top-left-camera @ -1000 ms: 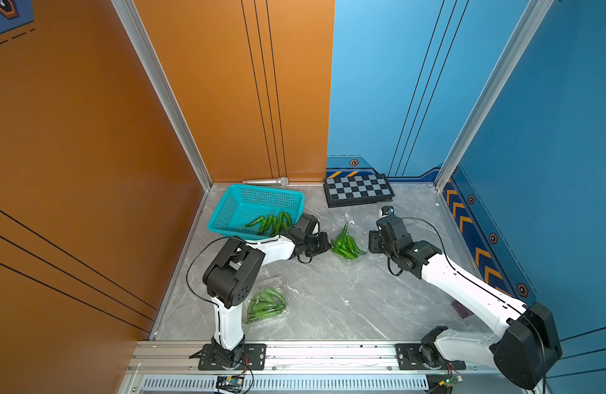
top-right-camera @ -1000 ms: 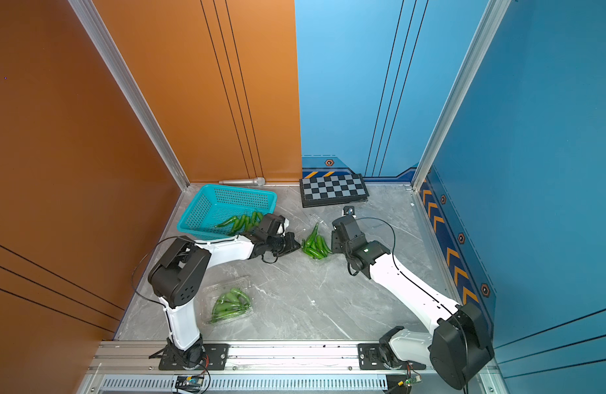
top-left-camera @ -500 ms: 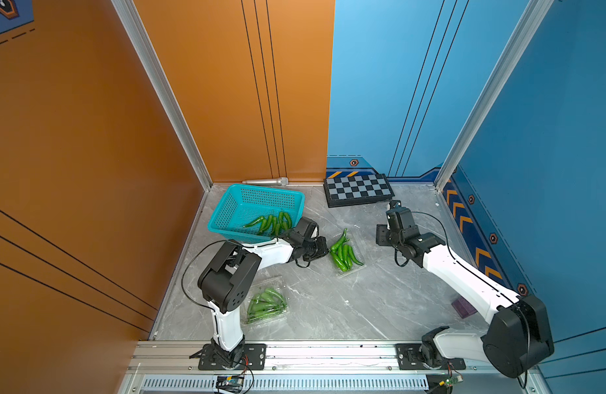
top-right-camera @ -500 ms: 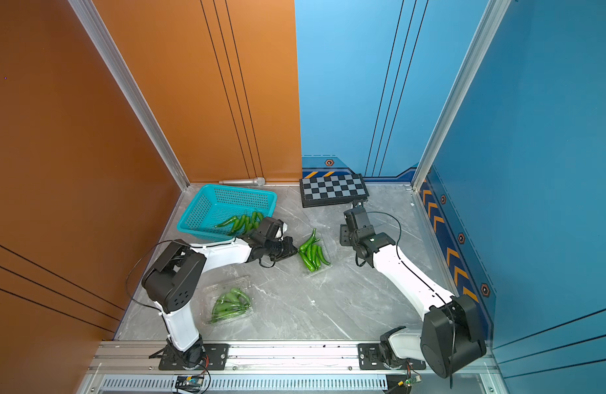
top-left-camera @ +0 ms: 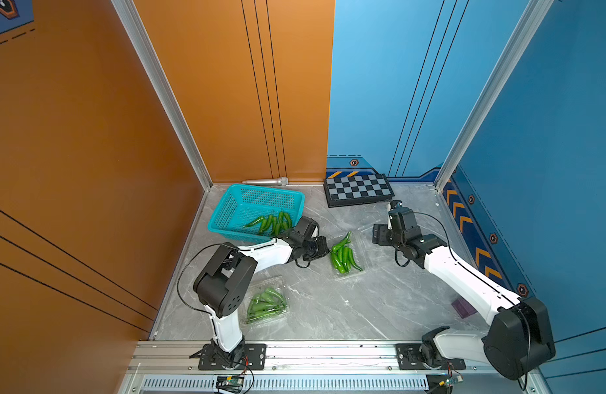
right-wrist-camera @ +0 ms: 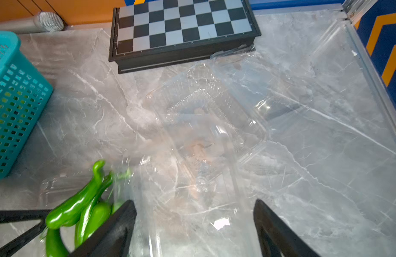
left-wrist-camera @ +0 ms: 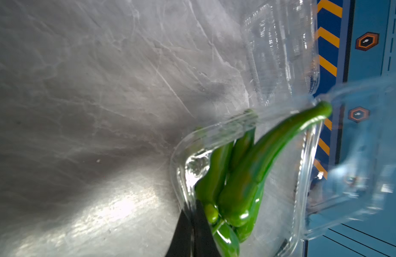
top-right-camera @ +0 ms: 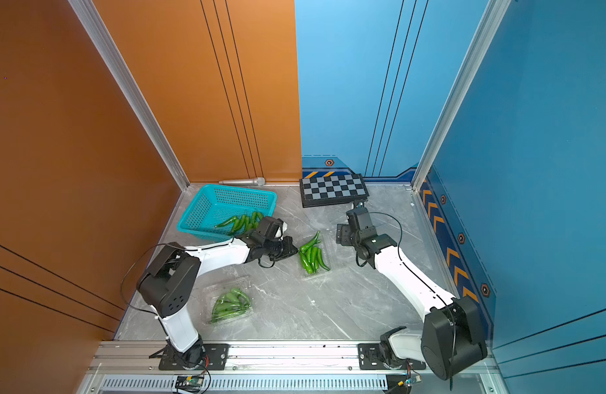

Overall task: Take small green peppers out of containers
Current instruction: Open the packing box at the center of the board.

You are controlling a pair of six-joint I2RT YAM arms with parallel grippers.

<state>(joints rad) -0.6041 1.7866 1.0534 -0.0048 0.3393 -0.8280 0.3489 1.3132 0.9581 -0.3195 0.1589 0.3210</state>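
the right gripper [top-left-camera: 380,235] has drawn back from the open container [top-left-camera: 361,254], its jaws now wide apart. the left gripper [top-left-camera: 325,248] pinches that container's rim at the middle of the bench [top-left-camera: 328,307]. small green peppers [top-left-camera: 344,256] lie inside it, and more lie in a closed container [top-left-camera: 265,303] by the front-left corner.

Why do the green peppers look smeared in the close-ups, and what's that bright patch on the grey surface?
Left wrist view: the peppers and clear box are motion-blurred, and glare whitens the table. Right wrist view: peppers smeared too, chessboard crisp. Both top views: sharp, evenly lit.
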